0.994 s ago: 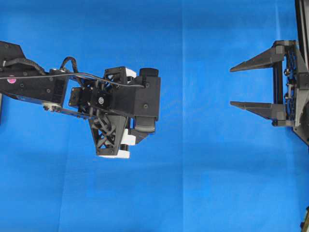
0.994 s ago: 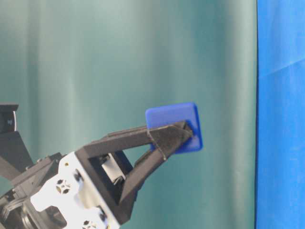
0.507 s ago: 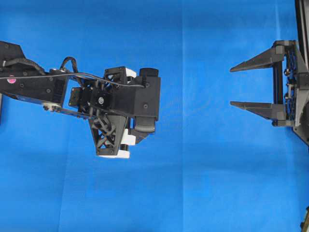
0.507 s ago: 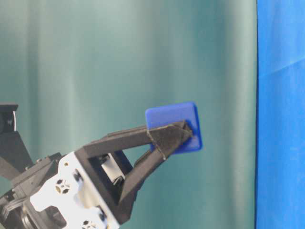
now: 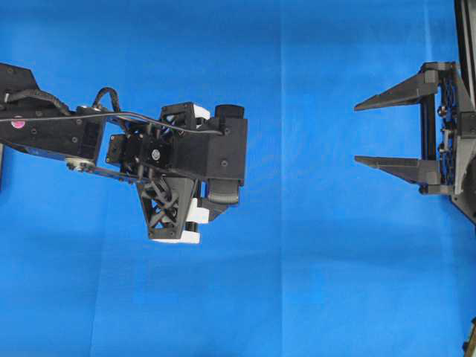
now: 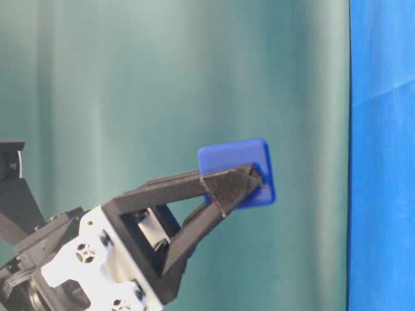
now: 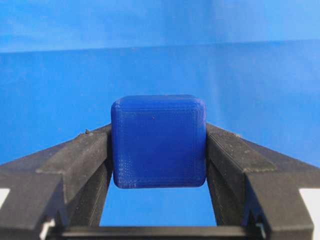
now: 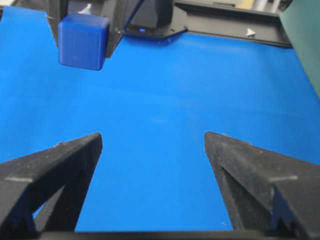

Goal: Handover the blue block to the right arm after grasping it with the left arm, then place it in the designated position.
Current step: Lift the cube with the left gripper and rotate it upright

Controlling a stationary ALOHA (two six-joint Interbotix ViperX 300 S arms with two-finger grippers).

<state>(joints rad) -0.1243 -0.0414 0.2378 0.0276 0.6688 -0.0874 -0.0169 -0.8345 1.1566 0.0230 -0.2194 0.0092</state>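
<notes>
A: Where is the blue block (image 7: pixel 158 141)?

B: Clamped between the two black fingers (image 7: pixel 75 165) of the left gripper (image 6: pixel 233 188), one finger pressed against each side. It hangs clear above the blue cloth (image 5: pixel 297 282). In the table-level view the fingertips cross its lower face, with a teal curtain (image 6: pixel 162 84) behind.

A: Does the overhead view show it?

B: No, the left arm (image 5: pixel 178 156) covers the block there (only the wrist housing and white brackets are visible).

A: And the right gripper (image 5: pixel 358 133)?

B: Jaws spread wide, nothing between them. It sits at the right edge of the overhead view, fingers pointing toward the left arm, well apart from it. From its wrist camera the block appears at upper left, beyond the fingertips (image 8: pixel 85 145).
</notes>
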